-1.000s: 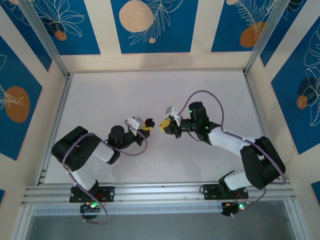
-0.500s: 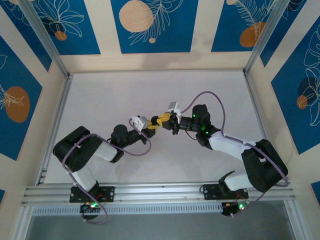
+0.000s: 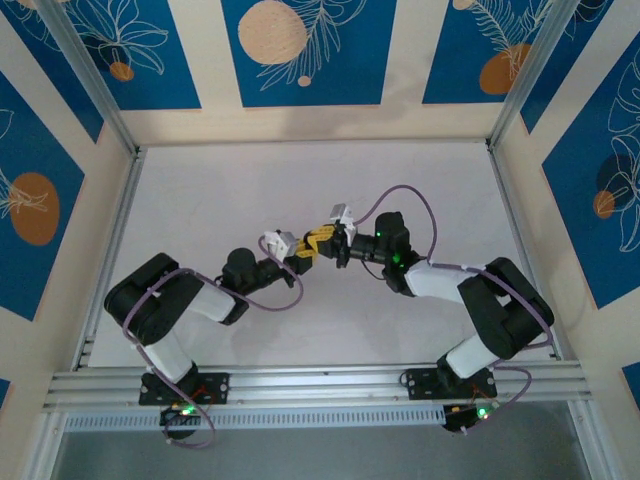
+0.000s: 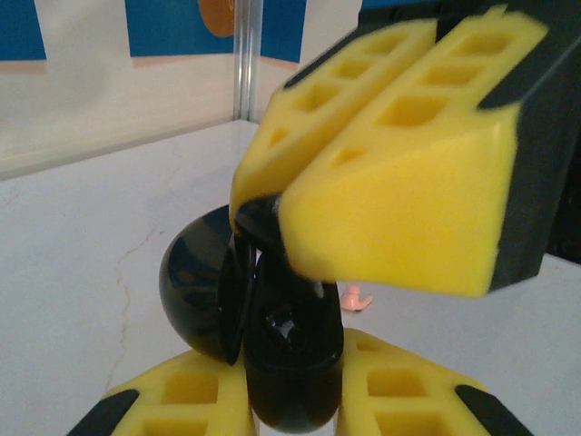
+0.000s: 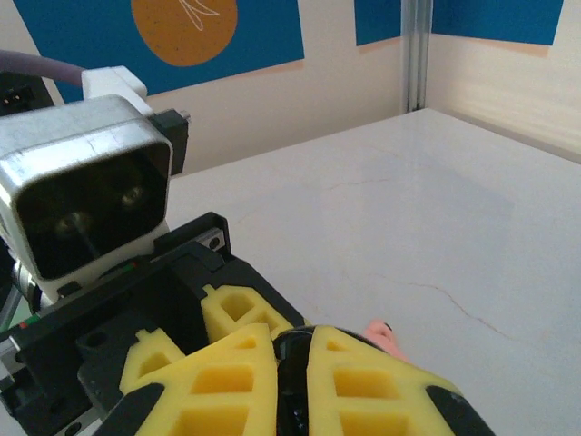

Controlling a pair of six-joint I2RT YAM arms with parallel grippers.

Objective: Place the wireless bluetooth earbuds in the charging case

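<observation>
Our left gripper (image 4: 290,404) pinches a glossy black rounded plastic shell (image 4: 195,282); our right gripper (image 4: 261,220) nips its top. A tiny pale pink earbud (image 4: 356,298) lies on the white table (image 4: 91,272)

A small salmon-pink piece (image 4: 356,298) lies on the white table (image 4: 91,272). It is low and rounded, with a little nub at one end. In the right wrist view it (image 5: 381,334) peeks out just beyond the fingertips of the right hand (image 5: 292,350), with its near part hidden behind one yellow finger. A dark spot sits at its far upper edge. Too little of it shows to tell whether it is an earbud or the charging case.
</observation>
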